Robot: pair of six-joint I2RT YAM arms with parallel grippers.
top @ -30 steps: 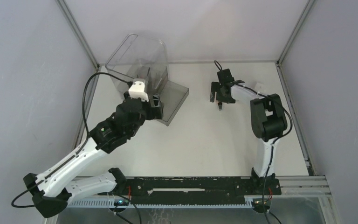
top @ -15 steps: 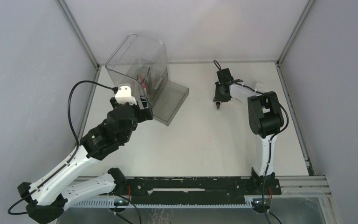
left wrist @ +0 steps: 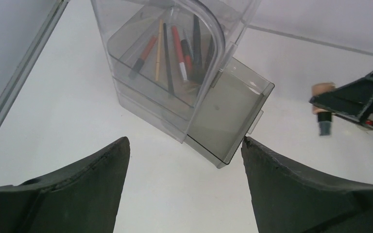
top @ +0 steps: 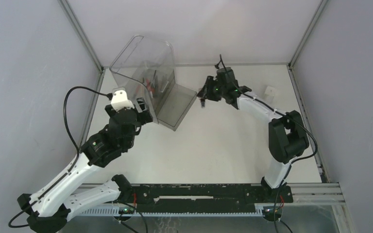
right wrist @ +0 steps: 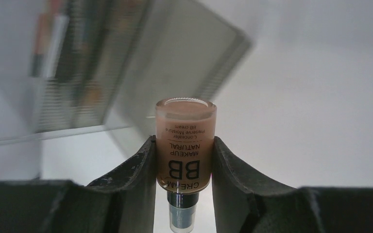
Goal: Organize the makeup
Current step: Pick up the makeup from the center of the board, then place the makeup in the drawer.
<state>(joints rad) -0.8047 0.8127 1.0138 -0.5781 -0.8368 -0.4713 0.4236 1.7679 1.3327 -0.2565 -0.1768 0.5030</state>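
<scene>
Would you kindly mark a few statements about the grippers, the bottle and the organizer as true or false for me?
1. The right gripper is shut on the BB cream bottle. True.
2. The left gripper holds a sponge. False: it is open and empty.
3. The clear organizer has its drawer pulled out. True.
4. The pencils and brushes lie loose on the table. False: they lie in the organizer's upper compartment.

Black-lettered tan bottle (right wrist: 186, 141), smoky clear organizer (left wrist: 223, 111), red and black pencils (left wrist: 178, 46)
</scene>
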